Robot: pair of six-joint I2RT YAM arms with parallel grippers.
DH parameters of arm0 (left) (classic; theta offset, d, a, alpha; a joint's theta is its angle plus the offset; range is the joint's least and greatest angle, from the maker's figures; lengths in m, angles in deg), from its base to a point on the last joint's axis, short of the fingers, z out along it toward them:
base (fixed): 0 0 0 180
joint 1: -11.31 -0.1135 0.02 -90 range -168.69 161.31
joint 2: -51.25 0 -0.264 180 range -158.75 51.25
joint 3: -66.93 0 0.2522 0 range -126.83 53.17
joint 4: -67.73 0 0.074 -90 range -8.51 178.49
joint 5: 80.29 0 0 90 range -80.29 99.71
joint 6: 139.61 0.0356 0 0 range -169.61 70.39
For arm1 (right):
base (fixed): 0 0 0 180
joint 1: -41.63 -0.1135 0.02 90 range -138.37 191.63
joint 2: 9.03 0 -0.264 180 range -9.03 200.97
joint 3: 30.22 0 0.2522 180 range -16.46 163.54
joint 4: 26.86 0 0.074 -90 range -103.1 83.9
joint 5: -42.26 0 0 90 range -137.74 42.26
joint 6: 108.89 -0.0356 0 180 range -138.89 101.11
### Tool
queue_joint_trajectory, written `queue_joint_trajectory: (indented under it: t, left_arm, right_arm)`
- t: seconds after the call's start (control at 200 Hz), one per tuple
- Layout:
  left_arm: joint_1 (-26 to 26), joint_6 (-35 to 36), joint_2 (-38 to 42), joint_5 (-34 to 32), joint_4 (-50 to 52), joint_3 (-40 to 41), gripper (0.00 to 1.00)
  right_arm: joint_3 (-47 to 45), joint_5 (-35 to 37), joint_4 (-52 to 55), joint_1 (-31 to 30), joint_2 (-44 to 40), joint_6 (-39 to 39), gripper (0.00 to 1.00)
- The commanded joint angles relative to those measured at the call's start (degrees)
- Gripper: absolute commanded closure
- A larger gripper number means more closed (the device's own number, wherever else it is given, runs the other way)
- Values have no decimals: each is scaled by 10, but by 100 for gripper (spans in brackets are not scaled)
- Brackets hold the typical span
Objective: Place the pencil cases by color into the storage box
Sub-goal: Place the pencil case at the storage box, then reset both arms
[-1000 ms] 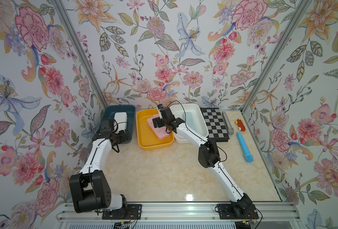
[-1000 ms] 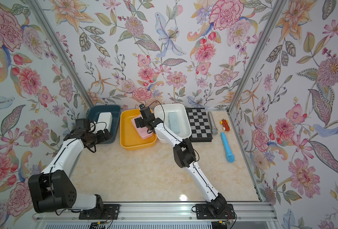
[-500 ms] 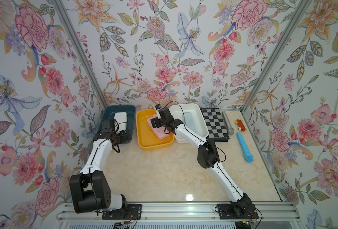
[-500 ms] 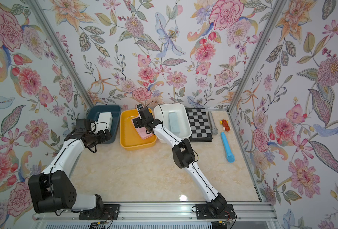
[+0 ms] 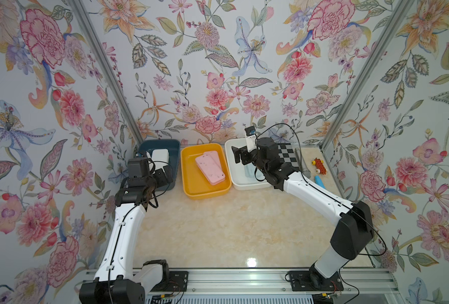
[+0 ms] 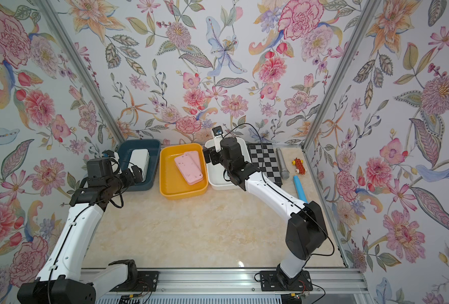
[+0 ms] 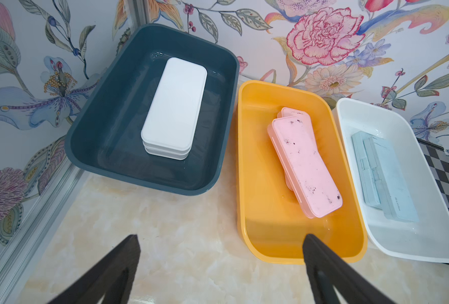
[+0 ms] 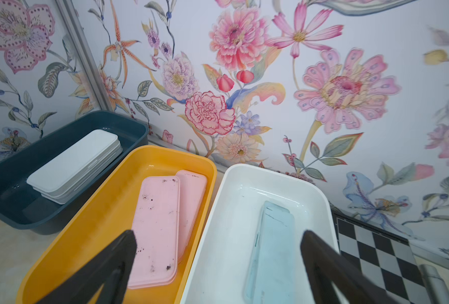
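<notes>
White pencil cases [image 7: 174, 105] lie stacked in the dark blue box [image 7: 149, 184]. Two pink pencil cases [image 7: 306, 163] overlap in the yellow box [image 7: 270, 237]. Light blue pencil cases [image 8: 276, 250] lie in the white box [image 7: 415, 242]. My left gripper [image 7: 222, 237] hangs open and empty over the table at the front of the dark blue and yellow boxes, seen in a top view as the left gripper [image 5: 165, 173]. My right gripper [image 8: 218, 233] is open and empty above the left side of the white box, shown in a top view as the right gripper [image 5: 237, 158].
The three boxes stand in a row against the back wall. To their right lie a chessboard [image 5: 287, 155], a grey microphone-shaped stick [image 6: 282, 167], a red toy car [image 5: 318, 164] and a bright blue stick [image 6: 300, 188]. Floral walls close in three sides.
My right gripper has drawn back from over the pink cases in the yellow box to above the white box, and its elbow has swung right. The left arm has risen.
</notes>
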Motion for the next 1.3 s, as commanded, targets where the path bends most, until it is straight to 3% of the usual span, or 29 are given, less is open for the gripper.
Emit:
queue_joint_trajectory:
  t: [0.0, 0.18, 0.29, 0.44, 0.555, 0.715, 0.92, 1.035, 1.175, 1.295]
  left_arm:
    - [2, 16, 8, -18, -6, -19, 2]
    - [12, 107, 25, -41, -20, -10, 2]
    - [15, 102, 32, -51, -47, 41, 2]
    - [27, 59, 98, -128, -184, 182, 2]
    - [48, 55, 171, -191, -358, 335, 1]
    - [62, 126, 146, -231, -510, 442, 2]
    - [44, 187, 68, -204, -687, 507, 2]
    - [23, 196, -16, -177, -761, 513, 2]
    - [13, 201, -87, -133, -820, 513, 2]
    - [12, 197, -129, -99, -855, 505, 2]
  right_arm:
    - [-123, 16, -36, 30, -83, -7, 0]
    - [-313, 55, -98, 67, -257, 38, 0]
    - [-429, 63, -159, 86, -346, 74, 0]
    - [-522, 11, -161, 151, -416, 36, 0]
    - [-583, 47, -210, 167, -433, 28, 0]
    - [-662, 85, -324, 170, -425, 61, 0]
    - [-736, 129, -478, 179, -377, 97, 0]
    - [-754, 114, -549, 215, -321, 91, 0]
    - [-760, 38, -649, 281, -231, 57, 0]
    - [-745, 19, -744, 293, -122, 46, 0]
